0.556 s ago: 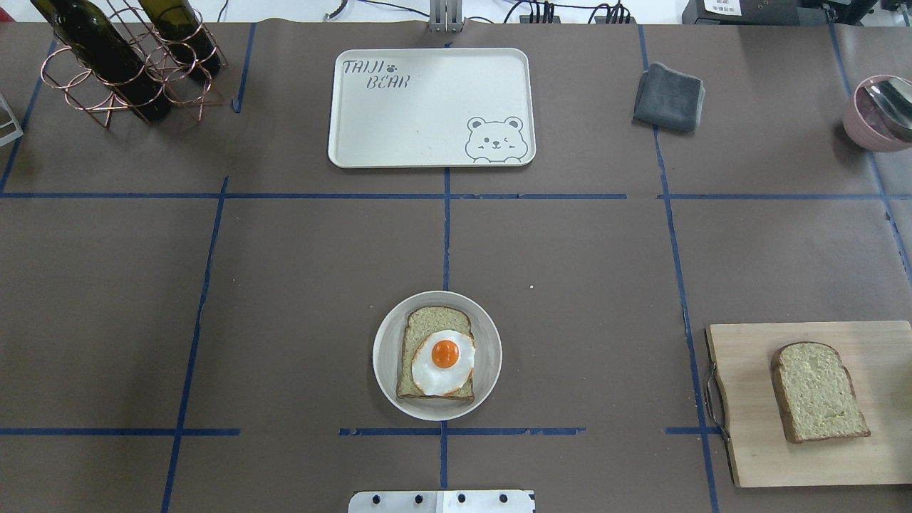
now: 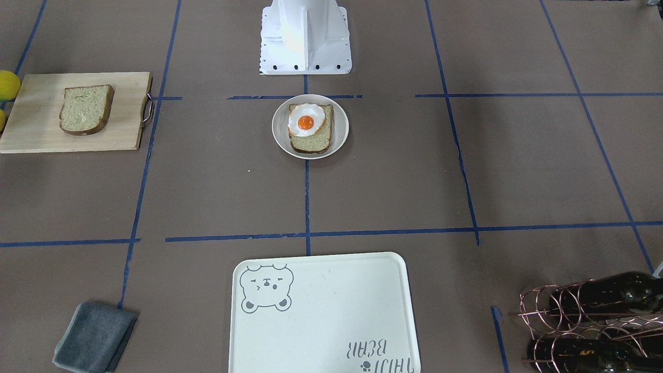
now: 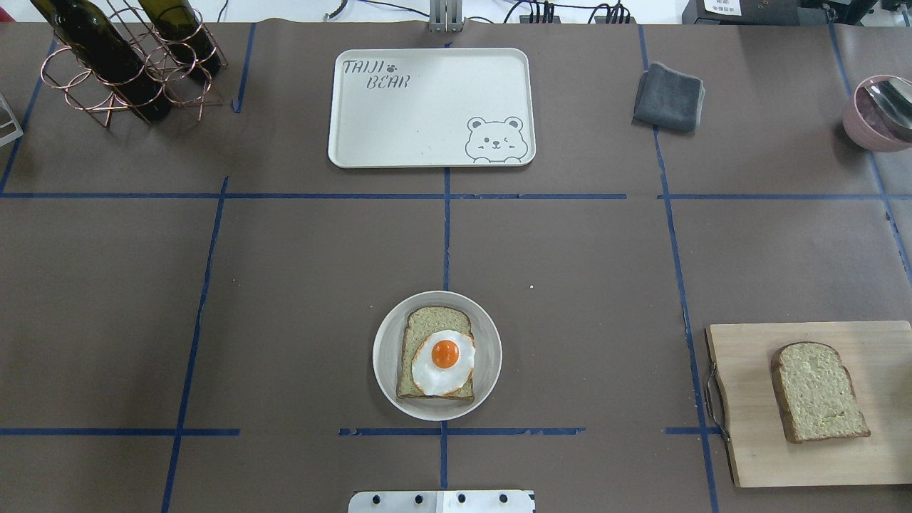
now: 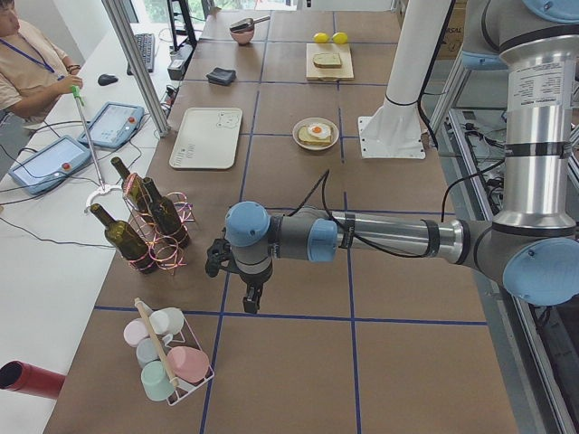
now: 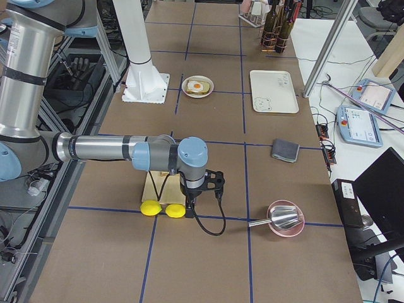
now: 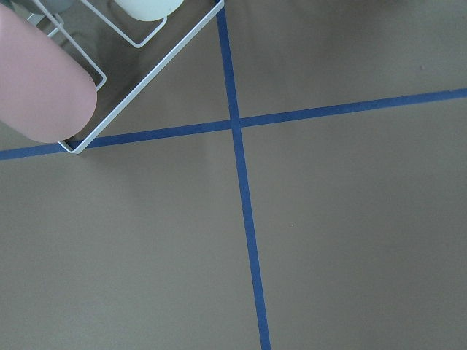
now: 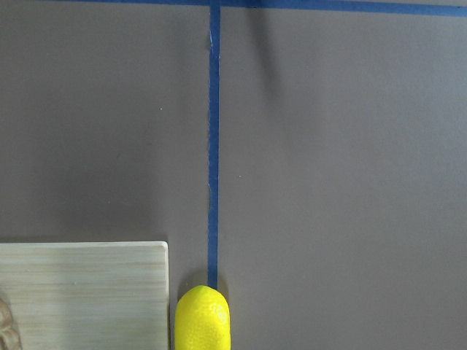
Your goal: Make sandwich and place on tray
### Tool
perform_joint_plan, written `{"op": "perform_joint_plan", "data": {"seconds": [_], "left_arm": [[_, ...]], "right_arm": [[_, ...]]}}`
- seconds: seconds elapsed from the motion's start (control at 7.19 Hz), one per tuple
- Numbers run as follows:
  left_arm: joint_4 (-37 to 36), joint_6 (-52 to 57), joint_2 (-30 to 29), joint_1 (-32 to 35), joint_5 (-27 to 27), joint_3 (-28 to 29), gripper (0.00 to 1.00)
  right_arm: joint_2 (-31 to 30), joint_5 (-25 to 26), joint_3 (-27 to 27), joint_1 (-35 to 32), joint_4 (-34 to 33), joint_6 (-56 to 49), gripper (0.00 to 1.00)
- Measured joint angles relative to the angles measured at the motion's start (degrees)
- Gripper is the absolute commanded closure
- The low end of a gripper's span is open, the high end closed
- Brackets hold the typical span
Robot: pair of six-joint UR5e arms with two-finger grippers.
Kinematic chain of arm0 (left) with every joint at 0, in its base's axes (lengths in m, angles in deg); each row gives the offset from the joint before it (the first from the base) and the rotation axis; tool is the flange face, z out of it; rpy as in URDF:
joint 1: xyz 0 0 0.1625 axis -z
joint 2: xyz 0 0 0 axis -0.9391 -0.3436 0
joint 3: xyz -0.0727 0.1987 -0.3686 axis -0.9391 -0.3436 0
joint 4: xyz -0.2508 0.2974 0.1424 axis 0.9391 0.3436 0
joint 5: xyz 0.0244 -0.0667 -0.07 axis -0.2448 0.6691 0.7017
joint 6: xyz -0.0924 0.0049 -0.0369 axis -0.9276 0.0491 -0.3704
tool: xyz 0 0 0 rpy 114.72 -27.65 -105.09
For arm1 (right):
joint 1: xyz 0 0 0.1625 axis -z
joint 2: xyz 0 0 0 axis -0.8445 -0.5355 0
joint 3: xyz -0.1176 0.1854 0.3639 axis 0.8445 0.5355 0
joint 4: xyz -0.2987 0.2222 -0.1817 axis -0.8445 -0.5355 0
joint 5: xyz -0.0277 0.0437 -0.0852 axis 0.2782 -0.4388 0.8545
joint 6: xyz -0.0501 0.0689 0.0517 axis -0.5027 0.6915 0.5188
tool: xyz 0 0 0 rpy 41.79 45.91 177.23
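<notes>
One bread slice [image 3: 427,324] lies on a small round white plate [image 3: 385,356] near the robot's base, with a fried egg [image 3: 444,361] on top; it also shows in the front view [image 2: 316,140]. A second bread slice [image 3: 816,390] lies on a wooden cutting board [image 3: 748,399] at the right. The cream tray [image 3: 413,121] with the bear drawing lies bare at the far middle. The left gripper [image 4: 249,297] hangs over the table near the cup rack, the right gripper [image 5: 189,194] near the board's outer end. The left one is open; I cannot tell whether the right one is open or shut.
A copper rack with wine bottles [image 3: 121,57] stands at the far left. A folded grey cloth [image 3: 668,96] and a pink bowl with a spoon [image 3: 880,110] are at the far right. Lemons [image 7: 202,317] lie beside the board. A cup rack [image 4: 167,362] stands near the left gripper.
</notes>
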Motion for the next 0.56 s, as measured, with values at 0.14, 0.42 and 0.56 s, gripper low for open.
{"op": "perform_joint_plan", "data": {"seconds": [0.14,0.42,0.56], "left_arm": [[0.00,0.00,0.03,-0.03,0.05,-0.05,0.00],[0.12,0.00,0.03,-0.09,0.14,-0.04,0.00],[0.18,0.00,0.03,-0.11,0.14,-0.02,0.00]], "right_arm": [[0.69,-0.12,0.08,0.03,0.66,0.27,0.00],[1.61,-2.36,0.99,0.06,2.38,0.38,0.00],[1.51,-3.81,1.45,0.07,4.46,0.22,0.00]]}}
